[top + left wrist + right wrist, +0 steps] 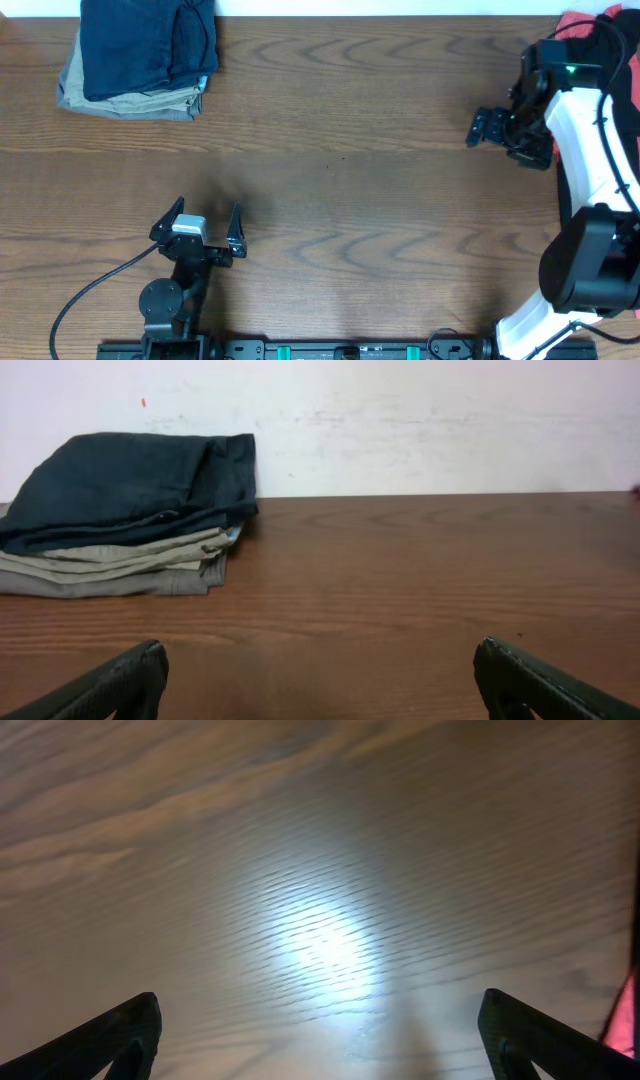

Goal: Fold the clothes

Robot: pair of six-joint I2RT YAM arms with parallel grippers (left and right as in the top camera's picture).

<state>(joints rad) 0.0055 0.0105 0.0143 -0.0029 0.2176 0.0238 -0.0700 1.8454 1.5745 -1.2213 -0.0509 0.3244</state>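
Between the widely parted fingers of the left gripper [320, 682] and straight ahead of it, bare table [420, 580] is seen as far as the white wall [430, 420]. Ahead and to its left, the way is blocked by a stack against that wall: the dark navy garment [130, 485] laid on folded khaki trousers [110, 568]. Below the right gripper [320, 1040], likewise spread wide, only bare wood is shown, and a red cloth [625, 1015] is met close on its right.
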